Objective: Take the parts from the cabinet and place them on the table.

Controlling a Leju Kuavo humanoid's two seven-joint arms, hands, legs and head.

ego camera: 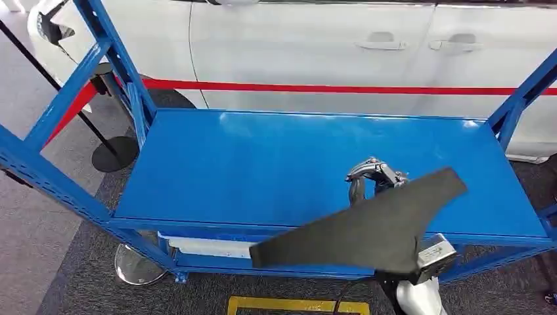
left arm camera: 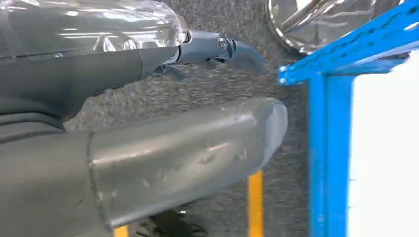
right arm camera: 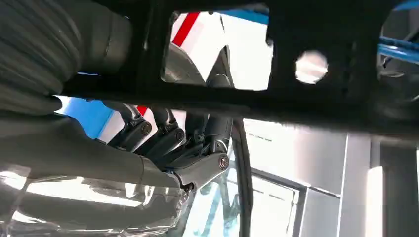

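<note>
Head view: right hand (ego camera: pixel 376 176) grips the black part (ego camera: pixel 368 226) above the blue shelf (ego camera: pixel 263 164).

Right hand (right arm camera: pixel 163 143) entering from nine o'clock, dark fingers (right arm camera: pixel 170 136) curled up against a flat black part (right arm camera: pixel 276 98) with cut-outs, spanning from ten to three o'clock. Round hole (right arm camera: pixel 311 66) at one o'clock. Red-and-white surface (right arm camera: pixel 207 39) behind at twelve; blue frame (right arm camera: pixel 395 49) at two o'clock.
</note>
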